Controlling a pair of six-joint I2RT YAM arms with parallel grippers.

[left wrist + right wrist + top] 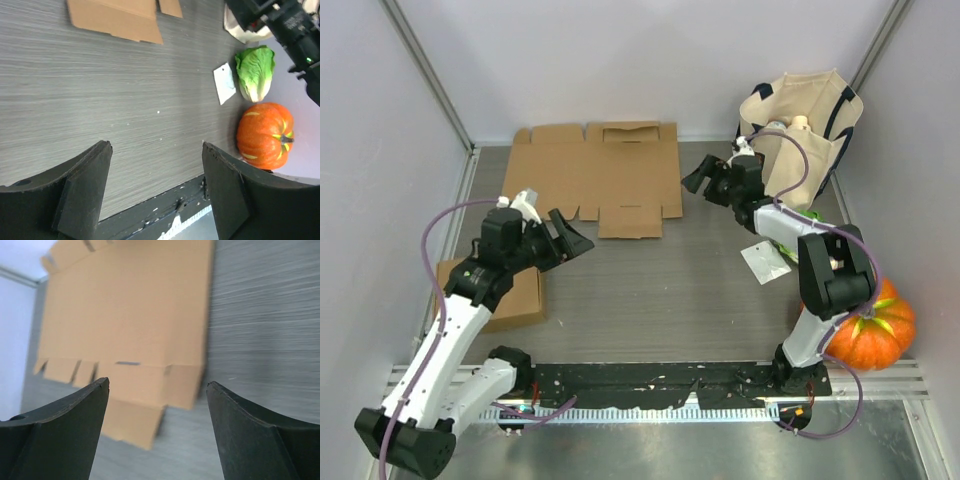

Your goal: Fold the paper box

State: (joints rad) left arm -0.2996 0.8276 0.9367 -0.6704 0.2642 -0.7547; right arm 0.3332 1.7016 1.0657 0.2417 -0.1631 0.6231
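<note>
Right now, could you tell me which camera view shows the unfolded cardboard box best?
The top external view: the unfolded cardboard box lies whole there, with all its flaps visible. The right wrist view shows most of it, but blurred and partly cropped. The left wrist view catches only one corner at the frame's top edge.

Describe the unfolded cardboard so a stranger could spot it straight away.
Look to the far edge of the table. The flat cardboard sheet lies there, left of the cream tote bag. Unlike the smaller brown box near the left edge, it is spread open, flaps and slots showing.
</note>
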